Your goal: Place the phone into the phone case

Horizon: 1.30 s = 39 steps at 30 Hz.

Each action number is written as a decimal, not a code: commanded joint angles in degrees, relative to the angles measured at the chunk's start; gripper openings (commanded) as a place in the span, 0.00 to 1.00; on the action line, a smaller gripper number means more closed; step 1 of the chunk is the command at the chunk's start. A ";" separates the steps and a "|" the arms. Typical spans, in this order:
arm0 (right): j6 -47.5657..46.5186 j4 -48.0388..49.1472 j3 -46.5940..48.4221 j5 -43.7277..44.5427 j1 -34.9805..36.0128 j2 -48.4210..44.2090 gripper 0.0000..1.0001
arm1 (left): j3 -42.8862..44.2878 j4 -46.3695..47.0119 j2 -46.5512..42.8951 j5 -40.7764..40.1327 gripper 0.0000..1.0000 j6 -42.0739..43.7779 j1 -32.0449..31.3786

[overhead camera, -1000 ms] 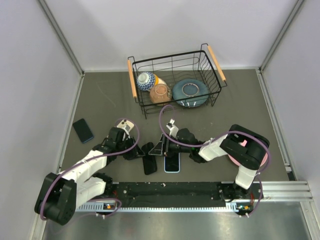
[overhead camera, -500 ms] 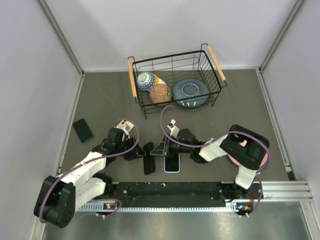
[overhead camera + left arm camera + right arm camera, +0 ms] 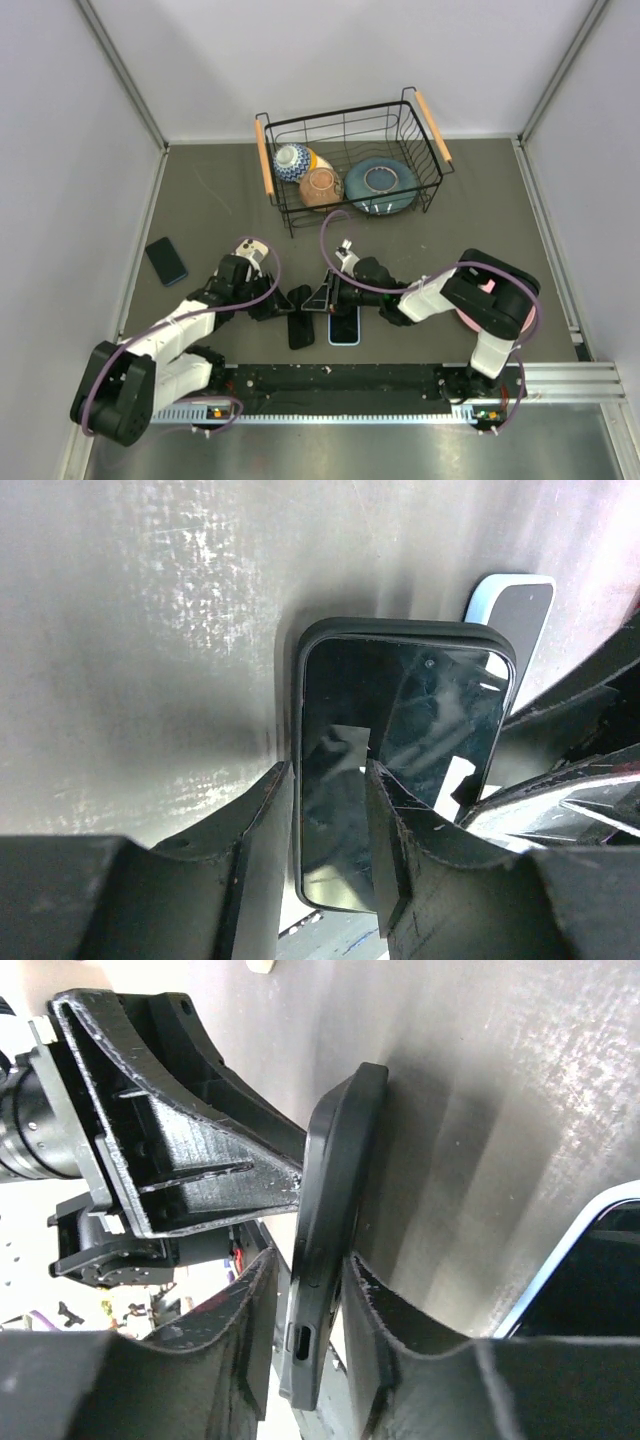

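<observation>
**Item 1: phone case** (image 3: 400, 730). Black, with a raised rim and a cutout in one long edge. It lies near the front of the counter (image 3: 150, 630), between the two pincers.
- Judged light and rubbery. The rim is likely to flex if squeezed at one wall, so it is best held by its thickness near a corner, leaving the mouth free.

**Item 2: phone** (image 3: 520, 605). Dark glass face, small camera hole. It sits face up in the case, between the two pincers.
- Judged stiff, thin, slick on the glass and breakable. It offers little purchase from above, so press it down.

**Item 3: left pincer** (image 3: 326, 770). The fingers are narrowly spread astride the case's long rim, one over the phone's glass face and one outside. They grip nothing.

**Item 4: right pincer** (image 3: 310, 1260). It is pressed onto the case's thickness at the opposite long edge, one finger on each face.
</observation>
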 commanded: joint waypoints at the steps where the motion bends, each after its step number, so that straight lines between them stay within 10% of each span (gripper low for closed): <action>1: -1.07 2.98 5.04 0.33 1.07 0.26 0.34 | -0.48 3.14 2.08 3.15 0.40 0.29 -1.11; 6: -1.86 -1.84 6.44 1.03 1.16 0.52 0.36 | -0.39 3.66 3.66 3.23 0.40 0.46 -1.20; 11: -5.02 -8.53 7.68 4.10 1.25 -1.23 0.00 | -0.31 3.41 1.92 3.76 0.41 0.55 -1.20; 19: -12.22 -13.71 3.99 5.60 -0.60 -16.41 0.00 | 6.27 -6.97 -12.49 2.17 0.70 5.11 -1.11; 31: -11.62 -4.07 -6.99 1.30 -2.62 -33.92 0.00 | 7.26 0.32 -22.35 16.66 0.70 3.46 -1.02; 39: -7.23 9.55 -9.28 -3.62 -2.62 -34.46 0.00 | -1.08 24.81 -23.41 25.55 0.68 -11.13 -1.11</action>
